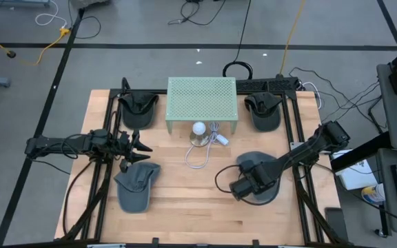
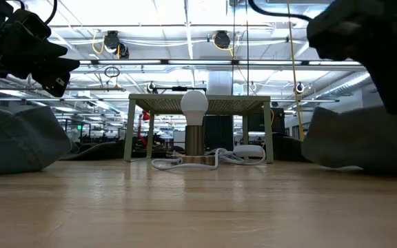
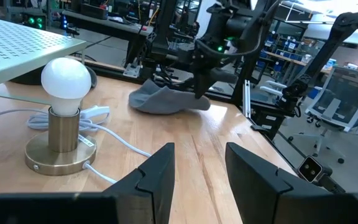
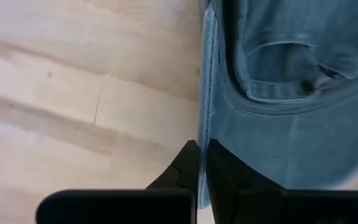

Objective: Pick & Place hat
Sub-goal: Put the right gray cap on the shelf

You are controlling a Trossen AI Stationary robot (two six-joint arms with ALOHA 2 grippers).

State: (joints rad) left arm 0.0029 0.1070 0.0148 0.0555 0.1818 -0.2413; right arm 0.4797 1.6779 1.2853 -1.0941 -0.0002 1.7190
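Observation:
Two grey caps lie on the wooden table. The left cap (image 1: 136,187) rests flat near the table's near left, and my left gripper (image 1: 142,146) hovers open just beyond its far edge, touching nothing. In its wrist view the left gripper (image 3: 199,155) points across the table at the right cap (image 3: 166,99). The right cap (image 1: 259,172) lies at the near right, with my right gripper (image 1: 240,187) shut on its left edge. The low view shows the left cap (image 2: 12,145) and the right cap (image 2: 364,145) as grey mounds. My right gripper (image 4: 202,146) pinches the right cap's rim edge (image 4: 205,106) between its two fingers, which come from above and point down. The back opening with its strap (image 4: 284,62) lies beside the fingers. The cap still rests on the table (image 3: 185,124).
A green perforated shelf (image 1: 202,103) stands at the far middle. In front of it is a brass lamp with a white bulb (image 1: 198,131) and a looped white cord (image 1: 202,157). Two dark cap-shaped objects (image 1: 138,110) (image 1: 262,110) flank the shelf. Bare wood lies between the caps.

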